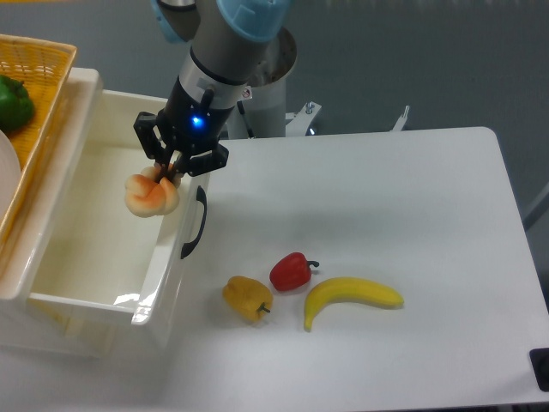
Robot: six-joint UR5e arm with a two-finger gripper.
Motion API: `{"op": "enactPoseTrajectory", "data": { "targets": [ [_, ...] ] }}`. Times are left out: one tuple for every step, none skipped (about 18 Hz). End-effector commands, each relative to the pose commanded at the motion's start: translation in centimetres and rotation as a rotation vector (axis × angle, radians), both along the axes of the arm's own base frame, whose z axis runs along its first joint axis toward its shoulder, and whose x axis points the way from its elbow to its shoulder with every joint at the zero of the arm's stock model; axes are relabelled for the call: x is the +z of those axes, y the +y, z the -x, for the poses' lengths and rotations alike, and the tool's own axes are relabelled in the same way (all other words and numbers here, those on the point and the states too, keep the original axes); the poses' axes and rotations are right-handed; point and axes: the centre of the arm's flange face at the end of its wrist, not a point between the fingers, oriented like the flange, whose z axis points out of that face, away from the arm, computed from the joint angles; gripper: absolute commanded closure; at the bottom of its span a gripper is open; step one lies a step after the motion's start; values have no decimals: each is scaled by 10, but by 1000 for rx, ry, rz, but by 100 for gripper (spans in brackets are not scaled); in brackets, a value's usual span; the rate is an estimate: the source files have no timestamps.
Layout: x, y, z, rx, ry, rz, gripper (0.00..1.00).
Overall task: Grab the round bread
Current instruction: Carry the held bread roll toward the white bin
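The round bread [151,196], a lumpy peach-orange bun with cream lobes, hangs in the air over the right side of the white bin [94,249]. My gripper [170,172] is shut on its top, fingers pointing down, with a blue light lit on the wrist above. The bun sits just left of the bin's right wall and black handle [196,225], clear of the bin floor.
A yellow pepper [247,298], a red pepper [291,271] and a banana [350,298] lie on the white table [386,206] near the front. A wicker basket [26,129] with a green pepper [14,103] stands at the far left.
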Motion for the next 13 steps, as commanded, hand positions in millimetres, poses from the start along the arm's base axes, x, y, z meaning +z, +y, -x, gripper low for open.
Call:
{"op": "enactPoseTrajectory", "data": {
  "targets": [
    [-2,0,0,1,-4,4,89],
    [-4,0,-1,0,-6,6,89],
    [-3,0,-2,0,-5,5,89],
    [-4,0,-3,-2,-7,5,89],
    [-4,-1,-3,0,-7,5,89],
    [-4,-2,-4,0,-8,6,89],
    [-6,-3,-5,-2,-11,9,89],
    [-7,-3,-5,-2,-12,10,89],
    [-7,-3,-5,-2,-11,12,89],
    [-8,-3,-5,-2,-13,14,89],
    [-7,-4,-6,-2,-15,13,89],
    [-8,-4,-7,-3,-16,16,89],
    [-11,-5,-7,-2,-17,19,89]
  ]
}}
